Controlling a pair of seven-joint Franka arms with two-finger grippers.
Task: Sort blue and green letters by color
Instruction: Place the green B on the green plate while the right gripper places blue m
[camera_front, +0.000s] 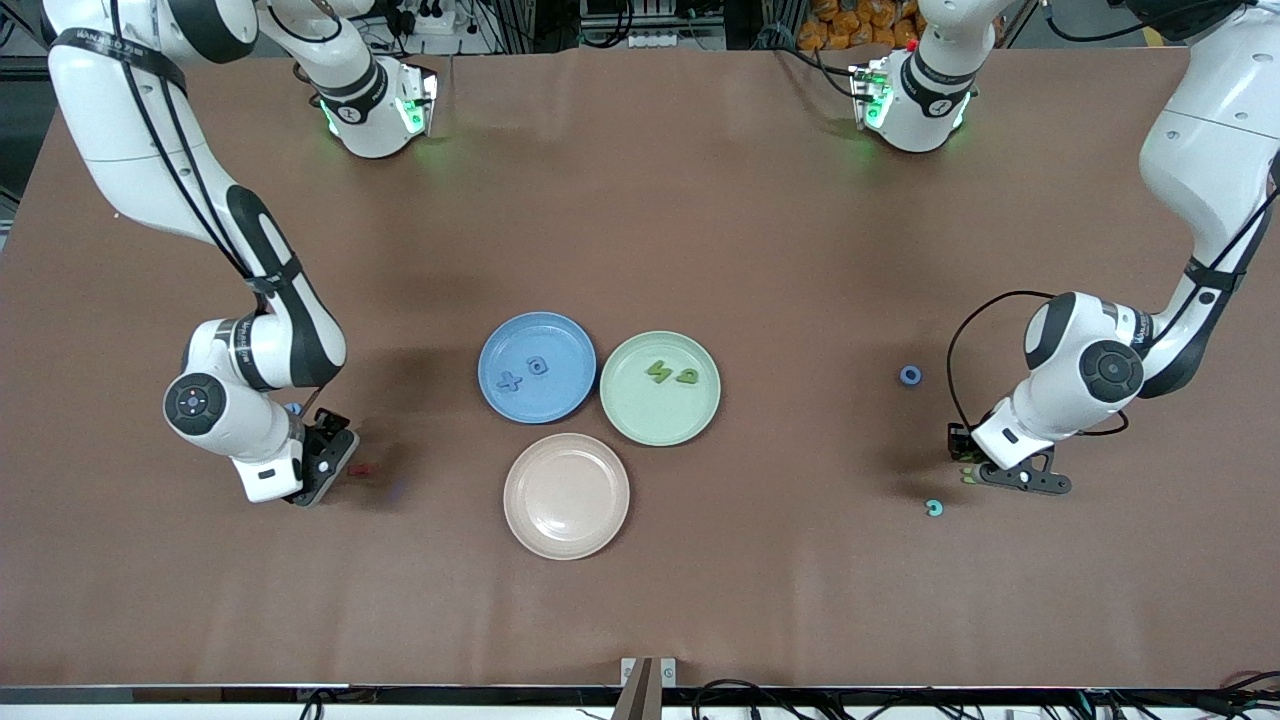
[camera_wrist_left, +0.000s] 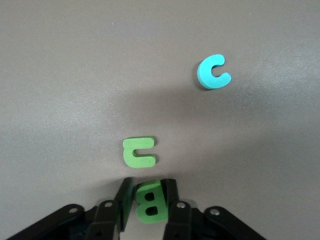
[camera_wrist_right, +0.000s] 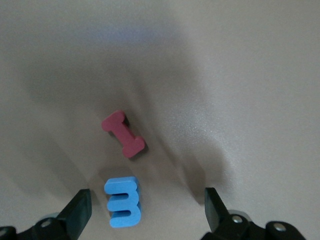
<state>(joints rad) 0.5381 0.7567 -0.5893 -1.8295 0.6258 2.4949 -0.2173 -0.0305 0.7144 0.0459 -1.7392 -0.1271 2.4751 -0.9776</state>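
1. Down at the left arm's end of the table, the left gripper (camera_wrist_left: 148, 200) sits low at the cloth with its two fingers closing on a green B (camera_wrist_left: 150, 201), one finger at each flank of the letter.
2. Just beside that B lies a second green letter (camera_wrist_left: 139, 151), flat on the brown table (camera_front: 760, 220) and not touched by the fingers.
3. A little way off from both is a teal C (camera_wrist_left: 214, 72), also lying flat; in the front view it shows nearer the front camera than the gripper.
4. Farther from the front camera than the left gripper, a blue ring-shaped letter (camera_front: 910, 375) lies alone on the cloth.
5. At the right arm's end, the right gripper (camera_wrist_right: 147, 207) is low over the table with its fingers spread wide and nothing between them but a blue 3 (camera_wrist_right: 123, 202), which lies flat and clear of both fingers.
6. Close beside the 3 is a dark red I (camera_wrist_right: 123, 133), slanted and lying flat.
7. Mid-table stand three plates close together: a blue plate (camera_front: 500, 345) with two blue letters (camera_front: 524, 373) on it, a green plate (camera_front: 625, 410) beside it toward the left arm's end with two green letters (camera_front: 672, 374) on it, and a pink plate (camera_front: 566, 496) nearest the front camera.
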